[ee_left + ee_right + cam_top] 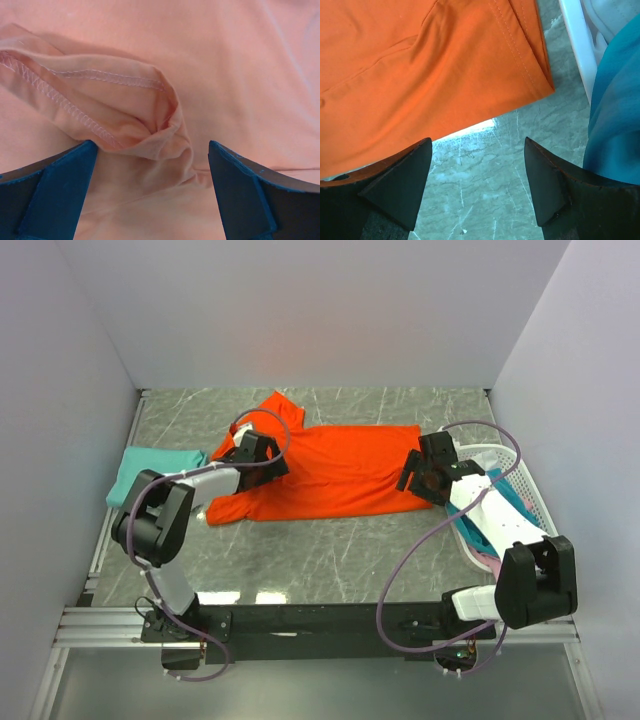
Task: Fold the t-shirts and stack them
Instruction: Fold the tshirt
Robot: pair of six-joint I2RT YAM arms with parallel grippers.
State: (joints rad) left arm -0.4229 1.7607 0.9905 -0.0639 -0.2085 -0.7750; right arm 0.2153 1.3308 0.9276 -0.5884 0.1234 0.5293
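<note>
A bright orange-red t-shirt (335,475) lies spread flat across the middle of the table. My left gripper (268,467) is open just above its left part; in the left wrist view a bunched, stitched fold of the shirt (150,130) lies between my fingers (55,195). My right gripper (412,483) is open over the shirt's right hem corner (520,75), with bare table between the fingertips (555,185). A folded teal t-shirt (152,470) lies at the left. More teal cloth (615,115) and pink cloth (487,558) lie in the basket.
A white plastic lattice basket (505,462) stands at the right edge, its rim (576,45) close beside my right gripper. White walls enclose the grey marble table (320,560) on three sides.
</note>
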